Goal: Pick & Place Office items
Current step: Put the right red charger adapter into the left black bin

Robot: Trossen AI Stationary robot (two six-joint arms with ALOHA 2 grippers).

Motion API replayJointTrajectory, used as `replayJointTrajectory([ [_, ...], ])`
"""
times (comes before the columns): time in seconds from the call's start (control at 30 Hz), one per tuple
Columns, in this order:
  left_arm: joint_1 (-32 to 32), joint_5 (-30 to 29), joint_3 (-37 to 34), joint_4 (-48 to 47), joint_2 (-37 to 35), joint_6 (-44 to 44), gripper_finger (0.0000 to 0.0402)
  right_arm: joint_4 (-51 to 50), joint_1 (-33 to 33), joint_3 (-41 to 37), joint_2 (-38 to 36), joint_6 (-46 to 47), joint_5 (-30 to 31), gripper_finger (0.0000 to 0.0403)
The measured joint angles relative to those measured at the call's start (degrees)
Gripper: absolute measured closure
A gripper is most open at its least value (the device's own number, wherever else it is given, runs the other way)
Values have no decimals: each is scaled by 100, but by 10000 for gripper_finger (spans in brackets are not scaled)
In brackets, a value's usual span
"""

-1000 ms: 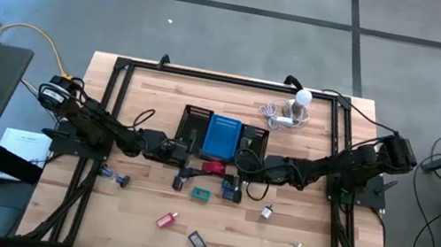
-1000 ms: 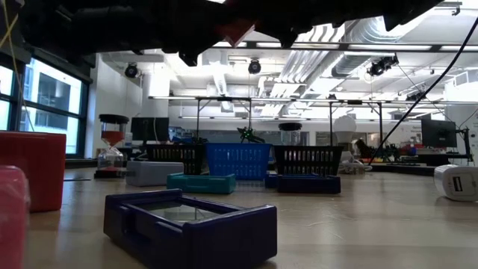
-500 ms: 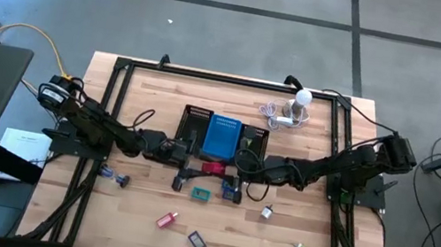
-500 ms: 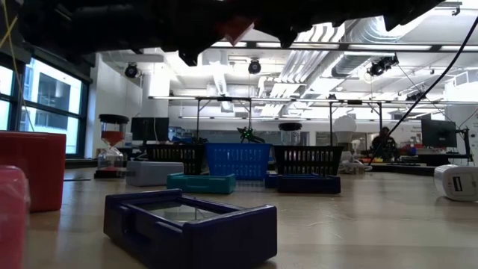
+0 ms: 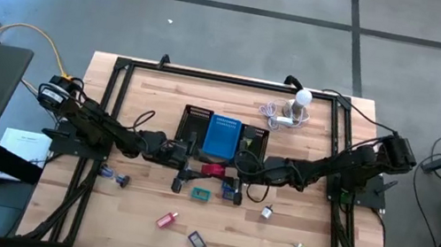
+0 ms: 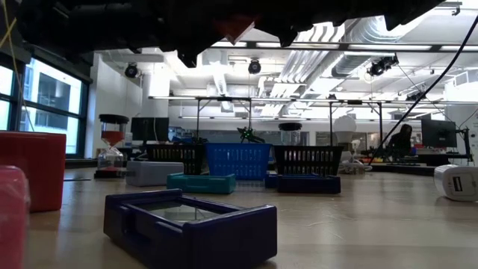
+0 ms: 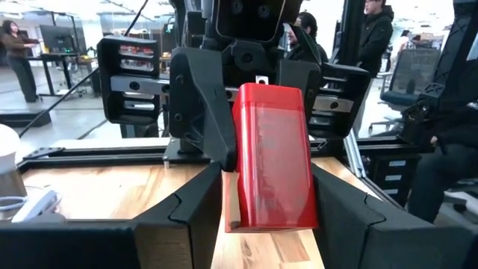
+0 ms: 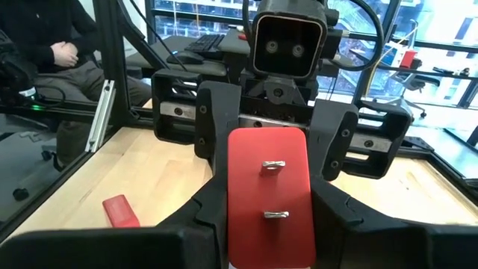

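From above, the left gripper and right gripper meet over one red block just before the tray; eight loose pieces lie around. Each wrist view shows one red block with only the right gripper's fingers pressed against it.

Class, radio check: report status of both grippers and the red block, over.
Left gripper and right gripper meet mid-table at red block. Right jaws shut on it, lifted. Teal piece on table nearby.
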Motion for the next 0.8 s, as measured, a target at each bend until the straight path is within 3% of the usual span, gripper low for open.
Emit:
replayJointTrajectory([
  [0.27, -34, 155, -33, -594, 42, 113, 234, 201, -19, 30, -22, -2, 163, 298],
  [0.53, -44, -19, -15, -350, 20, 292, 234, 96, -15, 24, -11, -26, 109, 298],
  [0.8, -39, -774, -15, -243, 20, 252, 234, 33, -9, 17, -11, -26, 58, 298],
])
